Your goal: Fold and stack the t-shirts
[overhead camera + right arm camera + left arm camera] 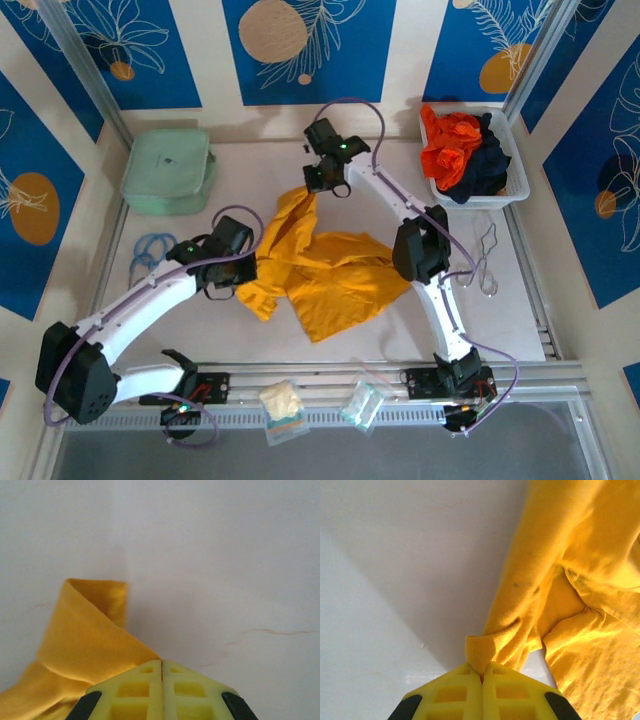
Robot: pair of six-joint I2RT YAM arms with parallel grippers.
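Your golden-yellow t-shirt [330, 270] lies crumpled in the middle of the table [250, 335]. Your left gripper [481, 674] is clamped tight on a fold at its left edge. Your right gripper [161, 662] is pinched closed on its far end. The other 2, the orange-red t-shirt [450, 148] and navy t-shirt [492, 172], sit heaped in the white basket [470, 203] at the far right.

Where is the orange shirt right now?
In the top view, the orange-red t-shirt sits in the white basket at the far right corner, beside the navy t-shirt.
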